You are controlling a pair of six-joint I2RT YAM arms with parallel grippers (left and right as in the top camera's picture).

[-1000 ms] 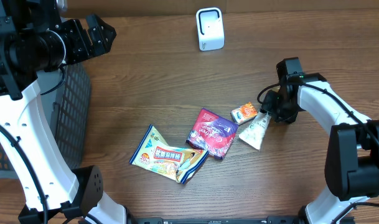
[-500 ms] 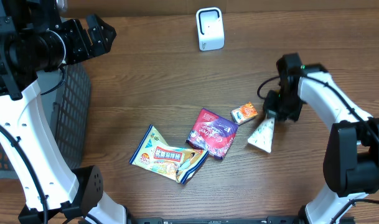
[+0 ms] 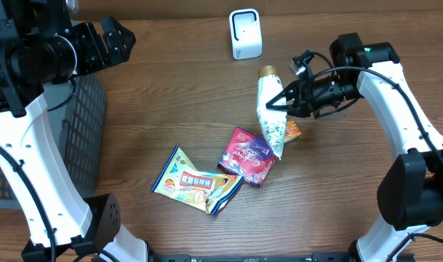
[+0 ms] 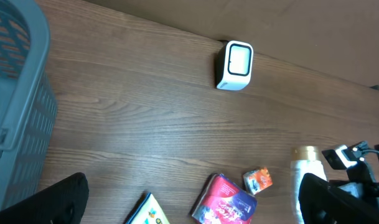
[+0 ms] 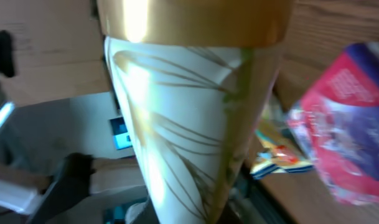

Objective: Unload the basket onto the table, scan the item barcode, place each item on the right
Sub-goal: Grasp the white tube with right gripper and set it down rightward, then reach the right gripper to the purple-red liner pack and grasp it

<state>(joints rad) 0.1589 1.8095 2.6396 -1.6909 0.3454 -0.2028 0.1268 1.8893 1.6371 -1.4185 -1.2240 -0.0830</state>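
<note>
A: Overhead cam: where's the item?
B: White tube (image 3: 269, 115) w/ gold cap (image 3: 267, 72), lifted off the counter (image 3: 170, 102). The right end effector (image 3: 280, 100) pinches it at the side. Cap end points toward the scanner (image 3: 245, 34). The flat end overlaps the pink packet (image 3: 247, 156) & part-hides a small orange packet (image 3: 292, 131).
A: Any label?
B: Right wrist cam shows gold leaf lines on white, but I can't make out any text. The yellow snack packet (image 3: 198, 182) has red & blue lettering, too small to read.
A: Left side?
B: Left end effector (image 3: 121, 40) is spread wide, holding nothing, up by the grey basket (image 3: 86, 138) at the counter's left edge.
A: Room?
B: Bare wood btw scanner & tube, also btw basket & packets. Scanner sits near the far edge.
</note>
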